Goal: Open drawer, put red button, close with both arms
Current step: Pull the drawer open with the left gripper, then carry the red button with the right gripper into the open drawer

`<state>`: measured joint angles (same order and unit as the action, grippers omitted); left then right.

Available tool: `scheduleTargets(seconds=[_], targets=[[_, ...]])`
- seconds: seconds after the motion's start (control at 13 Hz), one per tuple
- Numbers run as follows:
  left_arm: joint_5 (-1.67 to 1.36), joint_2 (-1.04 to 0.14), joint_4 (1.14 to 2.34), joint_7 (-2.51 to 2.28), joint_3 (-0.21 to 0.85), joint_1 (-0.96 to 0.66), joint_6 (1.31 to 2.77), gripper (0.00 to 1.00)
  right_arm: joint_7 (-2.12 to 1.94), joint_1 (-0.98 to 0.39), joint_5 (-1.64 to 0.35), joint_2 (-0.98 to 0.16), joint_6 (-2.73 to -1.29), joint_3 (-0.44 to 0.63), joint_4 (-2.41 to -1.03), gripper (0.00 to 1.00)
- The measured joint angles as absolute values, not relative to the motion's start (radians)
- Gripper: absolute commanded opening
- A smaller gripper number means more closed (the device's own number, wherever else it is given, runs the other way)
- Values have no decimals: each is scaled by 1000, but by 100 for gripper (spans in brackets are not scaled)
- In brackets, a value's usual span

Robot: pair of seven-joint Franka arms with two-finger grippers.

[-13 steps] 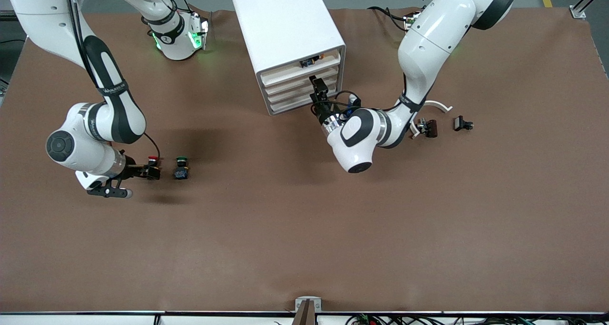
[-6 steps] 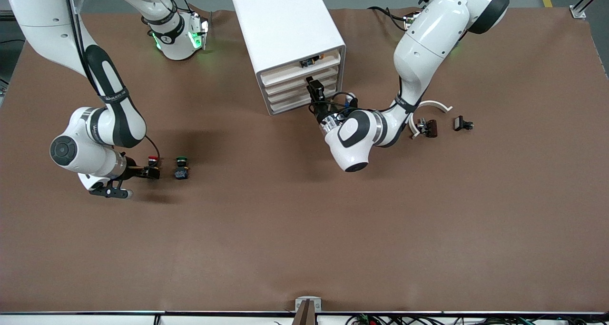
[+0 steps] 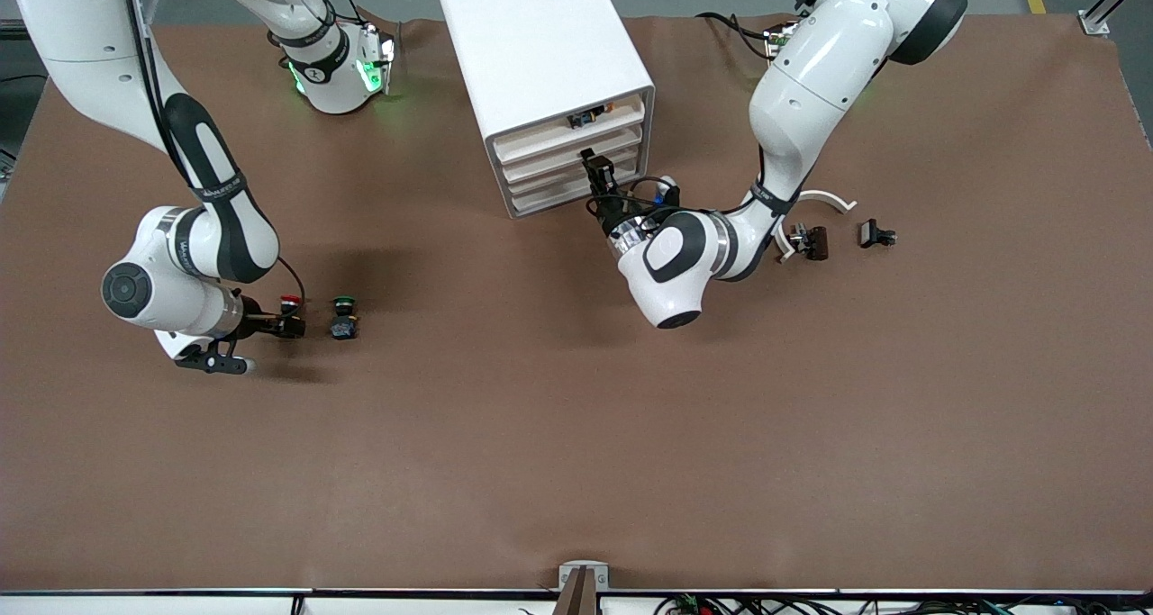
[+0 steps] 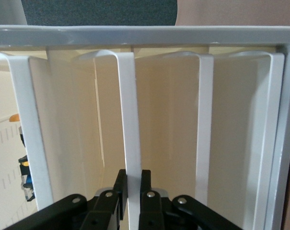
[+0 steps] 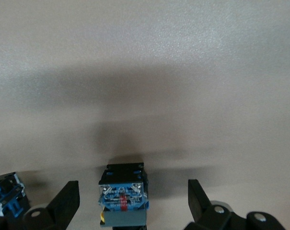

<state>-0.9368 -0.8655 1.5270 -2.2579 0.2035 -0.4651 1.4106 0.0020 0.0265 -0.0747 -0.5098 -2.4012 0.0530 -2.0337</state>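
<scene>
**Left claw on drawer lip, red button sits betw. right claw's fingers**

My left claw (image 3: 594, 162) is at the front of the cabinet (image 3: 540, 48), on one of the middle drawers. In the left wrist view the fingers (image 4: 120, 188) are pinched narrow on the drawer (image 4: 130, 143) front's thin white lip, one pad each side, touching it. The lip runs straight away from the claw, so the pull has to go straight back along my wrist axis, out from the cabinet front and toward the front camera. Drawer looks not yet out; no tray sticks out past the other fronts. The top slot of the cabinet shows some small parts inside.

My right claw (image 3: 286, 327) is low at the bench (image 3: 576, 435), well apart from the cabinet, toward the right arm's end. It's spread wide. The red button (image 3: 289, 303) is right at the claw tip; in the right wrist view its black-and-blue body (image 5: 123, 194) sits centred betw. the two fingers (image 5: 63, 199), gaps on both sides, so not gripped yet. Its body end faces away from my wrist, the cap is hidden. Closing straight in should catch the body across its flat sides, I reckon.

Green button (image 3: 342, 307) stands just beside the red one, on the side toward the cabinet. Risk: a finger could nudge it as I close.

Right arm is plainly the nearer one for the button; left is committed to the drawer. Black clips (image 3: 811, 239) lie near the left arm, not involved.
</scene>
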Motion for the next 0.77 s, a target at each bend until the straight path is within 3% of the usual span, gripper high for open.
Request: scheduleTargets(seconds=[0.23, 0.31, 0.77], targets=[[-932, -865, 1516, -2258, 197, -459, 1411, 0, 2, 26, -75, -510, -2383, 52, -2034, 15], [-932, -865, 1509, -2258, 187, -455, 1410, 0, 2, 26, -75, -510, -2381, 52, -2034, 0], [-924, -865, 1460, -2256, 147, -410, 1406, 0, 4, 26, -75, -509, -2348, 50, -2022, 0]])
